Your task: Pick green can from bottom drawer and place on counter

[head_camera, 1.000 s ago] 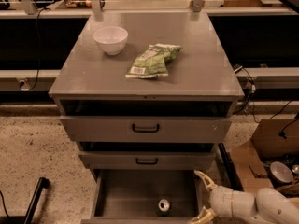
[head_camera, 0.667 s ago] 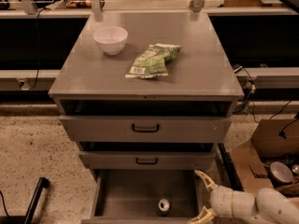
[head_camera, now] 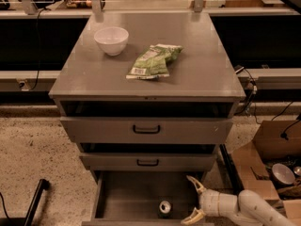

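The green can (head_camera: 164, 208) stands upright near the front of the open bottom drawer (head_camera: 117, 197); mostly its silver top shows. My gripper (head_camera: 194, 200) is at the drawer's right side, just right of the can and apart from it. Its two pale fingers are spread open, one pointing up-left (head_camera: 194, 183) and one low by the drawer's front edge (head_camera: 193, 216). Nothing is between them. The grey counter (head_camera: 202, 65) tops the cabinet above.
A white bowl (head_camera: 111, 40) and a crinkled green snack bag (head_camera: 153, 61) lie on the counter. Two shallower drawers with black handles (head_camera: 146, 129) are slightly open above the bottom drawer. A cardboard box (head_camera: 265, 161) stands to the right, a black leg (head_camera: 35, 199) on the left floor.
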